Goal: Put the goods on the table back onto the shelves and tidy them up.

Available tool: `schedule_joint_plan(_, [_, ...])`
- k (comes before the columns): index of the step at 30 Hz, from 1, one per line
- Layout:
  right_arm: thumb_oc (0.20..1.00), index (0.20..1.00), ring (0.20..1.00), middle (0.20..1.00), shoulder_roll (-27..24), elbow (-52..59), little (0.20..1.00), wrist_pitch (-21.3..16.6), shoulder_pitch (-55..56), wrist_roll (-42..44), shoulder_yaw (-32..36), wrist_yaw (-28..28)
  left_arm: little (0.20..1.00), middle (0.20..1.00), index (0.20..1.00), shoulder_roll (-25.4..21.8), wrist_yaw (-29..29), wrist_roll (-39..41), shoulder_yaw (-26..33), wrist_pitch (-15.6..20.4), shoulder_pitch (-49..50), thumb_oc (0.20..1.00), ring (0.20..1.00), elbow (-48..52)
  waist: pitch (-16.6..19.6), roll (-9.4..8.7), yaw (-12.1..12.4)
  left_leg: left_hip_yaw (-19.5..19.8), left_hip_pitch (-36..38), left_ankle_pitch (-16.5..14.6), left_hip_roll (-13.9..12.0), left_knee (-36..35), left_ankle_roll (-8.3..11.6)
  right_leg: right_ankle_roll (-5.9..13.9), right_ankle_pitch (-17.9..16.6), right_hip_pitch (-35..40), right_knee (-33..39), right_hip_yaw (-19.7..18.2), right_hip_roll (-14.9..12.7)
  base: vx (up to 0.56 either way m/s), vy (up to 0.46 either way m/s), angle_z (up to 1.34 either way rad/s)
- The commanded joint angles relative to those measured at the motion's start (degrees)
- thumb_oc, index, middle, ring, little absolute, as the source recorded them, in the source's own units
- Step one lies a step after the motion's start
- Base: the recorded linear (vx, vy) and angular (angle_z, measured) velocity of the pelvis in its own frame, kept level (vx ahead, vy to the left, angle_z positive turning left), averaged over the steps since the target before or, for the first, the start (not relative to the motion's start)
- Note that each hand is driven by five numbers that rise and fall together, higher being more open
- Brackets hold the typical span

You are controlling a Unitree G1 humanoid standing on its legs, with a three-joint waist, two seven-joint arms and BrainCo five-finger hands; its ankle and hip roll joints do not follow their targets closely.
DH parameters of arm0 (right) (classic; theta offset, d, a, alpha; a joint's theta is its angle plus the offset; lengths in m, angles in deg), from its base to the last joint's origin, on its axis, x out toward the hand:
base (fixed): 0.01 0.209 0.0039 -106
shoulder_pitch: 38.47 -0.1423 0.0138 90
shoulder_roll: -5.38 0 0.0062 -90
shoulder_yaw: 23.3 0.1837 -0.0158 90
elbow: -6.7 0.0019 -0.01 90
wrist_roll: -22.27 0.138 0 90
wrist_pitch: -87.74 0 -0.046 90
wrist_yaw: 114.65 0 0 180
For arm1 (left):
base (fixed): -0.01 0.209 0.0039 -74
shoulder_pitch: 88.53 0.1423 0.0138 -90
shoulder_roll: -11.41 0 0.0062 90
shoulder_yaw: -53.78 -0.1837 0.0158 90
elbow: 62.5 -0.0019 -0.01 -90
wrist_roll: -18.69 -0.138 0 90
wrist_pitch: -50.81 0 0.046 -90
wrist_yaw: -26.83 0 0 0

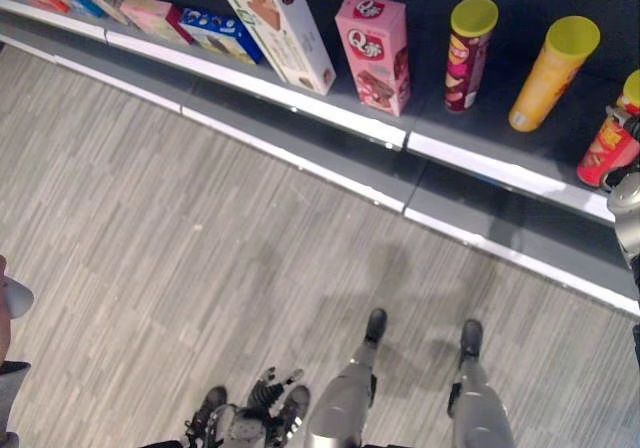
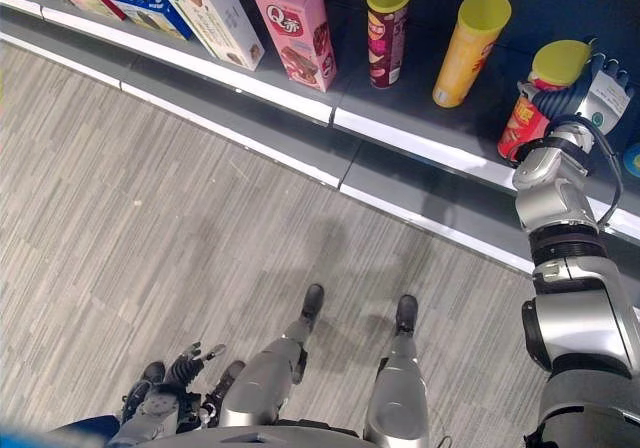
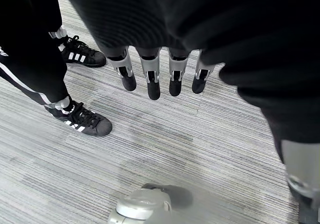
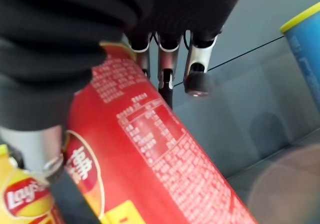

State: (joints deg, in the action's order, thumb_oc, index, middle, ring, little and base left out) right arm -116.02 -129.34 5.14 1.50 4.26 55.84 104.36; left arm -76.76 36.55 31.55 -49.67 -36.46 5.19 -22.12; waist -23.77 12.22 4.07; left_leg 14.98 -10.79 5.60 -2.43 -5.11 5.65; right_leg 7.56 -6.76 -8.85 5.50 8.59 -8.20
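A red chip can (image 2: 522, 123) with a yellow lid stands at the right end of the dark shelf (image 2: 420, 133). My right hand (image 2: 603, 96) is round the red chip can (image 4: 165, 149), thumb on one side and fingers (image 4: 197, 79) on the far side. My left hand (image 2: 165, 403) hangs low beside me over the floor, its fingers (image 3: 150, 79) relaxed and holding nothing.
Along the shelf stand a yellow can (image 1: 552, 73), a maroon can (image 1: 468, 53), a pink box (image 1: 375, 53), a tall white box (image 1: 275, 28) and smaller boxes further left. A blue can (image 4: 305, 49) stands just beyond the red one. A person's shoes (image 3: 85, 124) are close by my left hand.
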Motion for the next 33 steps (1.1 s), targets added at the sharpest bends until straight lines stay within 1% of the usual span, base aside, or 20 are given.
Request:
schedule_joint_plan(1, [0.200,0.200,0.200,0.200,-6.40,0.69,0.200,-1.32,-5.89,0.52,-4.11,4.26,1.000,1.000,1.000,-3.38,1.59,0.86,-4.01,0.96,-0.33,1.000,1.000,-0.12,2.97,-1.29,1.99,-2.54,3.15,-5.75,-1.50,1.77,0.08,2.72,7.34,-5.69,-12.28,-0.75,-5.22,0.00,0.000,0.00])
schedule_joint_plan(15, [0.200,0.200,0.200,0.200,-10.40,-2.29,0.200,-1.09,-10.61,1.85,-6.49,5.43,1.000,1.000,1.000,-3.35,1.87,1.08,-5.11,1.38,-0.33,1.000,1.000,0.20,2.78,0.54,2.15,-2.88,2.46,-5.50,-1.37,1.56,0.23,2.79,7.78,-7.18,-13.14,-1.33,-5.21,0.00,-0.005,-0.01])
schedule_joint_plan(18, [0.200,0.200,0.200,0.200,-9.88,-2.71,0.200,-0.99,-10.70,2.60,-6.30,5.78,1.000,1.000,1.000,-3.22,2.05,1.24,-5.26,1.36,-0.40,1.000,1.000,0.27,2.74,0.81,2.11,-2.89,2.49,-5.44,-1.44,1.29,0.20,2.79,7.91,-7.28,-13.34,-1.28,-5.19,0.00,-0.012,-0.02])
schedule_joint_plan(26, [0.200,0.200,0.200,0.200,-8.28,-3.65,0.200,-1.30,-10.60,3.69,-6.07,6.26,1.000,1.000,1.000,-3.35,2.41,1.54,-5.05,1.54,-0.96,1.000,1.000,0.62,2.88,0.82,2.15,-3.07,2.51,-5.46,-1.48,1.06,0.16,2.85,7.95,-7.28,-13.23,-1.23,-5.17,0.00,0.000,0.00])
schedule_joint_plan(33, [0.200,0.200,0.200,0.200,-9.44,-4.85,0.200,-1.59,-12.61,4.66,-7.25,6.56,1.000,1.000,1.000,-3.56,2.81,1.50,-5.18,1.89,-1.10,1.000,1.000,0.62,2.80,1.24,2.35,-2.79,2.29,-5.04,-1.31,0.68,0.28,2.81,7.95,-7.62,-13.42,-1.15,-5.41,0.00,-0.009,0.01])
